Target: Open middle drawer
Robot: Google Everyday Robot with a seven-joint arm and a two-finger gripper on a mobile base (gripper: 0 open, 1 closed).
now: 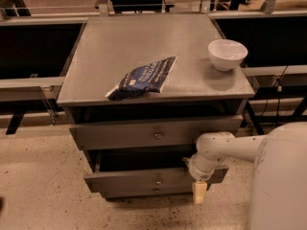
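A grey cabinet (124,42) stood on a speckled beige floor (38,186), with dark bays and grey rails (29,83) to its left and right and behind it. Its flat top carried one dark blue bag (143,76) lying near the front edge, left of centre, and one white bowl (227,53) upright near the right edge, well apart from the bag. Bare surface lay behind the bag and across the left half. Below were three drawers, each with one small round knob. The tall top drawer (120,134) had a dark gap above it. The middle drawer (124,181) stood pulled out, with a deep dark opening over its front. The thin bottom drawer (124,193) sat just beneath it. The white arm (225,147) reached in from the robot's body (280,176) at the right, and the gripper (199,191) pointed down at the right end of the middle drawer's front. Whether it was apart or together could not be told. Open floor lay in front of the cabinet and to its left.
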